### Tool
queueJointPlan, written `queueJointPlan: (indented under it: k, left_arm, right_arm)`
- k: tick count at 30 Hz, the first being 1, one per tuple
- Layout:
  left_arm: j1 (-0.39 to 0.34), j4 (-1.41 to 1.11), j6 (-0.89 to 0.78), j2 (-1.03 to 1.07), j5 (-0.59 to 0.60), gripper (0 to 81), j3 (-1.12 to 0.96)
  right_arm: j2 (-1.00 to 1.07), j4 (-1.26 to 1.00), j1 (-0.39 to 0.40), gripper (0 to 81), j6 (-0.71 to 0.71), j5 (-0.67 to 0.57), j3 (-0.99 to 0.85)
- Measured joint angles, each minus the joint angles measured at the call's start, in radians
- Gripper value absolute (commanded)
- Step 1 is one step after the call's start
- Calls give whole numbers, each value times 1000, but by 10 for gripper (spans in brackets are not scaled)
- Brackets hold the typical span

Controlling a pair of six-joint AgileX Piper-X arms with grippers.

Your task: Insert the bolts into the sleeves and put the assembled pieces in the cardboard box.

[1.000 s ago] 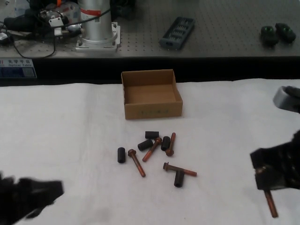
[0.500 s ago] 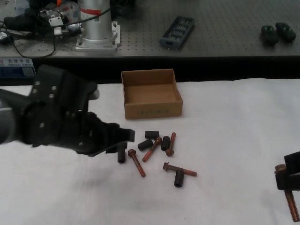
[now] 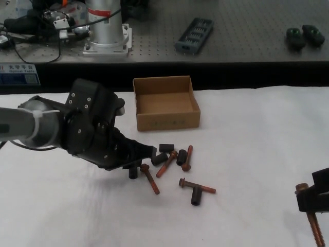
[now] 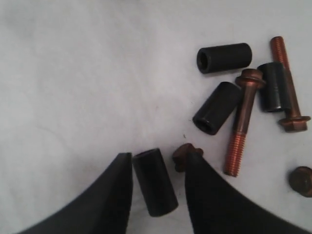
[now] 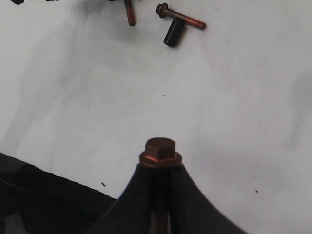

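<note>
Now left pincer [image 4: 158,158] has swung in, open astride a sleeve [image 4: 155,184]; right pincer [image 5: 161,170] grips a bolt [image 5: 161,151].

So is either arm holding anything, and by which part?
The right jaws clamp a copper bolt by its shank, just under the head. The left jaws stand open around a black sleeve, not clamping it.

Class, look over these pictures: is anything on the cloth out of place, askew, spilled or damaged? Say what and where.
Nothing looks damaged or spilled. The bolts and sleeves lie jumbled at all angles in front of the upright cardboard box, as loose parts would. One bolt lies against a sleeve, slightly apart from the rest.
</note>
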Motion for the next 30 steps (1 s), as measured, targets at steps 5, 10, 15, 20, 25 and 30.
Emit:
queueJointPlan:
  k: [5,10,15,20,25,30]
  left_arm:
    - [-5,0,0,1,-7,268,0]
    - [-46,35,0,4,-56,268,0]
    - [-64,38,0,4,-110,268,-2]
    - [-64,38,0,4,-157,268,-2]
    - [-64,46,0,4,-164,268,-5]
    - [-64,75,-47,13,-164,268,-5]
  right_arm:
    - [0,0,0,28,0,0,0]
    - [0,-17,0,28,14,2,0]
    - [0,-23,0,28,30,2,0]
    - [0,-23,0,28,35,2,0]
    - [0,-23,0,28,35,2,0]
    - [0,-23,0,28,35,2,0]
